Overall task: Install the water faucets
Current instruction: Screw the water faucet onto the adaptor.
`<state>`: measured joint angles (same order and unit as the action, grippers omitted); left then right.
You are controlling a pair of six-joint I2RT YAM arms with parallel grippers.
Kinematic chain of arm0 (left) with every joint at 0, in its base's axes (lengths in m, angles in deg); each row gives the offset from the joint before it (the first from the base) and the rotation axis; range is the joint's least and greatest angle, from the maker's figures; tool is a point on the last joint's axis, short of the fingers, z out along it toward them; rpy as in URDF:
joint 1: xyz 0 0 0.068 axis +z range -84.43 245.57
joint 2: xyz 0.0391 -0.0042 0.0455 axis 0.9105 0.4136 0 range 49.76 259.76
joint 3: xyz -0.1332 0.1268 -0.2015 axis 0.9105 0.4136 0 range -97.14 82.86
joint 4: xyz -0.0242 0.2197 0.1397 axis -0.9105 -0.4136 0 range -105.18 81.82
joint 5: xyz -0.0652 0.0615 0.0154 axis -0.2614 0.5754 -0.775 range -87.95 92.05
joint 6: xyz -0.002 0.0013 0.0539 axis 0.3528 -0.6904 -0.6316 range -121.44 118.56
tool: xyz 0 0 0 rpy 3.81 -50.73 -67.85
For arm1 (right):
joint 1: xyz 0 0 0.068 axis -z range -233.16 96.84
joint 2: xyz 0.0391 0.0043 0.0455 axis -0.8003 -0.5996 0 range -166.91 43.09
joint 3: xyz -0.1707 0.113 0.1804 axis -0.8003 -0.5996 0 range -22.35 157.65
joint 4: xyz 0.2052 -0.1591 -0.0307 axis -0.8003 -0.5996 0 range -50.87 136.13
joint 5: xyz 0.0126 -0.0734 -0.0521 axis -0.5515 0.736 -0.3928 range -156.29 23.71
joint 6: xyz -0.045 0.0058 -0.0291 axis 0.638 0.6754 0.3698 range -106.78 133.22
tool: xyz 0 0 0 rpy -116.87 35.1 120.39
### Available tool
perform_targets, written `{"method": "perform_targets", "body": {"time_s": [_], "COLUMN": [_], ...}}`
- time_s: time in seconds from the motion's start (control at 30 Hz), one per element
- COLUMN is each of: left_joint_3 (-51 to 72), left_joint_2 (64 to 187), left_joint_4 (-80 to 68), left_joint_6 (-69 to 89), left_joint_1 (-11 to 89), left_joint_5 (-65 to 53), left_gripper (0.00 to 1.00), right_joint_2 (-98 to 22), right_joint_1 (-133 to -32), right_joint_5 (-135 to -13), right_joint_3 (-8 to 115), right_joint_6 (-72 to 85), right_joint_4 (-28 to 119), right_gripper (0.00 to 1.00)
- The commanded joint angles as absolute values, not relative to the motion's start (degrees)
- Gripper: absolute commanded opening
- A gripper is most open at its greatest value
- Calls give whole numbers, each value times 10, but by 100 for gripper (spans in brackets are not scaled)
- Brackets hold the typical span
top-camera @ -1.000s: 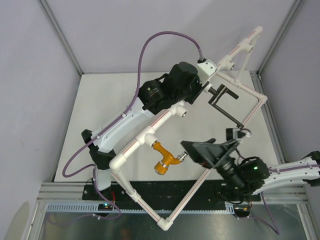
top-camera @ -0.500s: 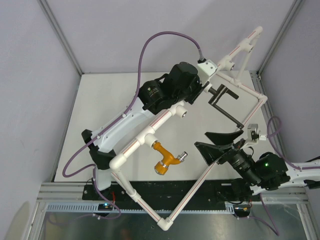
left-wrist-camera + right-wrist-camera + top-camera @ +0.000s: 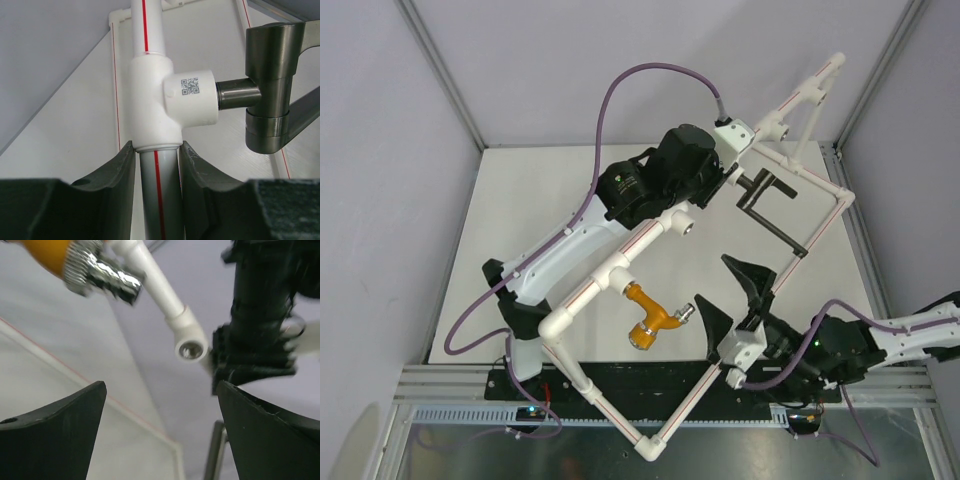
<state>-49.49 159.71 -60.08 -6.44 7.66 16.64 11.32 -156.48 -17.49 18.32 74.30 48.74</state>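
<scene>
The orange-brass tap [image 3: 653, 318] hangs from a tee on the white pipe frame [image 3: 582, 295], its silver knob [image 3: 686, 314] pointing right. My right gripper [image 3: 728, 298] stands open just right of that knob, nothing between its fingers. The right wrist view shows the tap [image 3: 45, 249] and knob [image 3: 100, 272] at upper left, beyond the open right gripper [image 3: 161, 385]. The black metal tap [image 3: 765, 200] sits in the far tee's socket [image 3: 192, 95]. My left gripper [image 3: 156, 165] is shut on the pipe [image 3: 159, 195] just below that tee, beside the black tap [image 3: 270, 95].
An open round socket [image 3: 688, 227] faces right on the frame's middle pipe, also in the right wrist view as the socket [image 3: 190, 347]. The frame's thin rods run across the white board [image 3: 510, 250] to a corner fitting [image 3: 650, 447] over the near rail. Grey walls close in on both sides.
The right gripper has stayed open, rolled its wrist and swung round; its fingers now stand beside the brass tap's knob. The left arm has not moved.
</scene>
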Motion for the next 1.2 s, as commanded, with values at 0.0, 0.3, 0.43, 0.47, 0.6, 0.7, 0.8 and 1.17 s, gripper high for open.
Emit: {"method": "perform_targets", "body": {"time_s": [0.0, 0.3, 0.43, 0.47, 0.6, 0.7, 0.8, 1.17], "left_joint_3": [-419, -418, -419, -419, -420, -420, -420, -420], "left_joint_2": [1685, 1687, 1688, 1687, 1688, 1687, 1687, 1688], "left_joint_4": [-780, -780, -780, -780, -780, -781, -781, -780], "left_joint_6": [-93, -92, -91, -92, -91, -91, -91, -90], "left_joint_1": [103, 104, 103, 104, 104, 104, 104, 104], "left_joint_5": [191, 191, 190, 190, 190, 189, 189, 186], "left_gripper": [4, 5, 5, 5, 5, 5, 5, 5], "right_joint_2": [109, 68, 28, 20, -16, -38, -61, -116], "right_joint_1": [-1600, -1634, -1633, -1633, -1629, -1621, -1610, -1590], "right_joint_5": [-221, -301, -308, -310, -319, -323, -331, -334], "right_joint_3": [189, 217, 249, 256, 285, 299, 304, 326], "right_joint_6": [1017, 1115, 1121, 1121, 1120, 1116, 1106, 1075], "right_joint_4": [591, 567, 512, 506, 490, 468, 443, 389], "right_gripper": [98, 97, 99, 99, 99, 100, 99, 82]}}
